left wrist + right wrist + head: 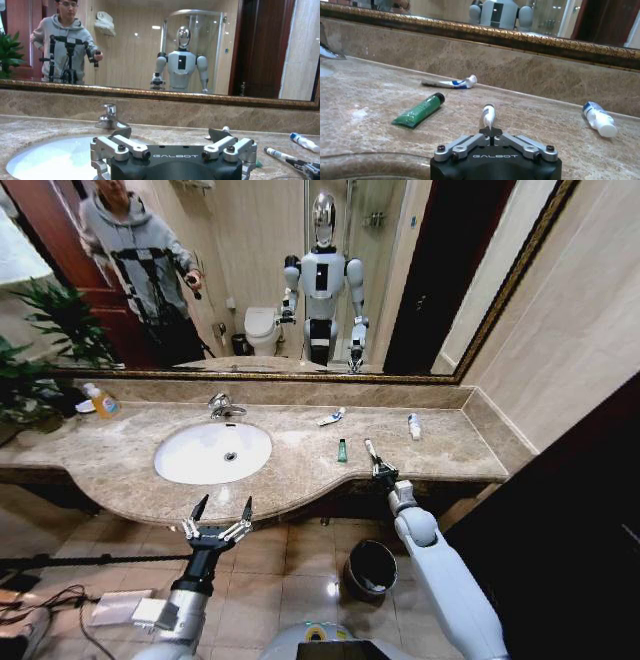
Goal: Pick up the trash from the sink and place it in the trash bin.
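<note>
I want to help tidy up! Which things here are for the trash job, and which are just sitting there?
For the job: white stick in the right gripper's shut fingers; green tube; white tube by the wall; white tube at far right; sink; trash bin on the floor; left gripper, open before the sink.
Just lying about: soap bottle; plant; faucet.

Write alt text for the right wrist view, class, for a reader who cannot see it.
The right gripper is shut on the thin white stick above the beige marble counter. Beyond it lie a small green tube, a white and blue tube near the backsplash, and a white tube with a blue end off to one side.
</note>
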Robot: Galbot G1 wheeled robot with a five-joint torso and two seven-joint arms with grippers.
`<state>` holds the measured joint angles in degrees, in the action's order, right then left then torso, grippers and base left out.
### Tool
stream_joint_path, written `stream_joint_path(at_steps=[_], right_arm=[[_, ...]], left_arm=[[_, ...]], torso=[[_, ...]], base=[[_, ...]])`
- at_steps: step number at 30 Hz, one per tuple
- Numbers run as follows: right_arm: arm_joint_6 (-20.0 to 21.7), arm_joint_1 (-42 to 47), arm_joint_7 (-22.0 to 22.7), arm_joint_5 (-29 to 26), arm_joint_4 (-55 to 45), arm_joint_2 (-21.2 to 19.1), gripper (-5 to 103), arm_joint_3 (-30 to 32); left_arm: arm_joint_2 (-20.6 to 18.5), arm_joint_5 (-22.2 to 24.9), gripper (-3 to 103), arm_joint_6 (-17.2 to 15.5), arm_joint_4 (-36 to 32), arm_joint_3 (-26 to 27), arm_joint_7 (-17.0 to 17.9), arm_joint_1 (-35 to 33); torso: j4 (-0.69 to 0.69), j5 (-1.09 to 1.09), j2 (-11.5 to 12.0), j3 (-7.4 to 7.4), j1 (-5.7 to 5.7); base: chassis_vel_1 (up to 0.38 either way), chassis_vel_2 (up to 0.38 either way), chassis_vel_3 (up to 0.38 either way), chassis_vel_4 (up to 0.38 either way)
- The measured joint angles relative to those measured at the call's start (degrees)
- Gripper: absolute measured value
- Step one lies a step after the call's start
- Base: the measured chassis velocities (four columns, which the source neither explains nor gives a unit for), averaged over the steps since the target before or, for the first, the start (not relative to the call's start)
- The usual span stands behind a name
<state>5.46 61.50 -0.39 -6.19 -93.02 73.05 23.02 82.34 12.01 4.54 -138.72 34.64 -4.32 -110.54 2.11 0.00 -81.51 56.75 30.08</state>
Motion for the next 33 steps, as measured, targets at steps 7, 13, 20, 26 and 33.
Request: stream_joint_path(at_steps=[7, 13, 20, 26, 33], right_arm=[[0.26, 2.12, 0.2, -1.01, -3.17, -0.73, 0, 1.08], [-0.17, 8.25, 0.12, -2.31, -8.76, -0.99, 0, 3.15], [-2.99, 16.63, -0.23, -1.61, -15.29, -0.44, 0, 4.66], [-5.81, 23.31, -0.16, 0.4, -19.36, 1.49, 0, 5.49], [-9.13, 28.82, -0.11, 1.66, -20.15, 2.97, 0, 6.26]], left_arm=[[0.0, 0.0, 100, 0.0, 0.0, 0.0, 0.0, 0.0], [0.0, 0.0, 100, 0.0, 0.0, 0.0, 0.0, 0.0], [0.0, 0.0, 100, 0.0, 0.0, 0.0, 0.0, 0.0], [0.0, 0.0, 100, 0.0, 0.0, 0.0, 0.0, 0.0], [0.0, 0.0, 100, 0.0, 0.0, 0.0, 0.0, 0.0]], torso=[[0.01, 0.0, 0.0, 0.0, 0.0], [0.0, 0.01, 0.0, 0.0, 0.0], [0.0, 0.0, -0.01, -0.01, 0.0], [0.0, -0.01, -0.01, -0.01, 0.0], [0.0, 0.0, -0.01, -0.01, 0.0]], base=[[0.0, 0.0, 0.0, 0.0], [0.0, 0.0, 0.0, 0.0], [0.0, 0.0, 0.0, 0.0], [0.0, 0.0, 0.0, 0.0], [0.0, 0.0, 0.0, 0.0]])
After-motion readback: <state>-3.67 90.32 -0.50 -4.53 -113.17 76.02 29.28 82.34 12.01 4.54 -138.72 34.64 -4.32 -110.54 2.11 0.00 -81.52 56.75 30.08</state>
